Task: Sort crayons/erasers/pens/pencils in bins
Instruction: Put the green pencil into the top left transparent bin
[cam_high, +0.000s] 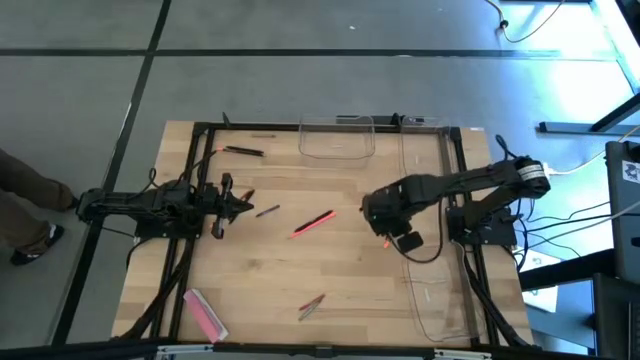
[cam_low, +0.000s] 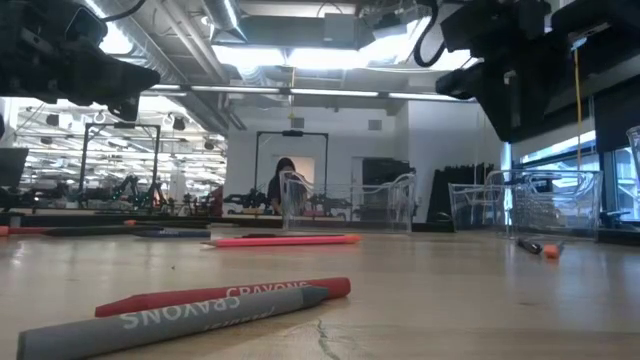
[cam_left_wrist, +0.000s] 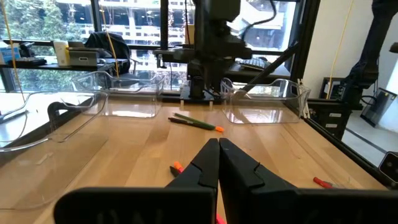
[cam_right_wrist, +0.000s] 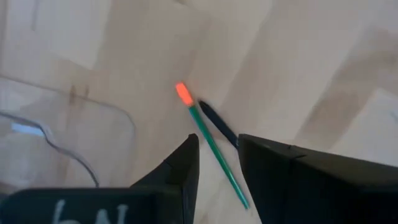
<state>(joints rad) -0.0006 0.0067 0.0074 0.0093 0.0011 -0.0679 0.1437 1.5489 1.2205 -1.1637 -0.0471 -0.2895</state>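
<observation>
My right gripper (cam_right_wrist: 217, 163) is open and points down over the table's right middle (cam_high: 385, 225). Its fingers stand on either side of a green pencil with an orange eraser tip (cam_right_wrist: 208, 140), without touching it. A black pen (cam_right_wrist: 217, 124) lies flat beside the pencil. My left gripper (cam_left_wrist: 219, 163) is shut and empty above the table's left middle (cam_high: 238, 207). The pink eraser (cam_high: 205, 313) lies flat at the near left. Three clear bins show: one at the far middle (cam_high: 337, 138), one at the far right (cam_high: 430, 150), one at the near right (cam_high: 440, 300).
A red-pink stick (cam_high: 312, 223) lies at mid table. A red and a grey crayon (cam_low: 225, 300) lie near the front edge (cam_high: 312, 305). A black pen (cam_high: 243, 151) lies at the far left, a grey stick (cam_high: 266, 211) by my left gripper. A person's leg (cam_high: 25, 190) is at the left.
</observation>
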